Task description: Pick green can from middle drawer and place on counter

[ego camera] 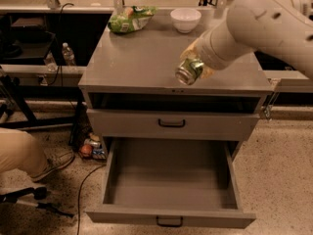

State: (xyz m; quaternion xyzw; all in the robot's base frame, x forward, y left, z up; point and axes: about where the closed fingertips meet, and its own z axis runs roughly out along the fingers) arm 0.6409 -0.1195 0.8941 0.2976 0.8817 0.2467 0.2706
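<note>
My gripper (193,65) is shut on the green can (189,71) and holds it tilted, its silver end toward the camera, just above the counter (132,58) near the front right. My pale arm reaches in from the upper right. The middle drawer (117,180) is pulled out below, its grey inside bare, with its black handle (169,222) at the front.
A white bowl (186,19) and a green-and-white snack bag (131,18) sit at the back of the counter. A shut drawer (171,123) lies above the open one. A person's leg and shoe (29,155) are at the left, and small items (90,148) lie on the floor.
</note>
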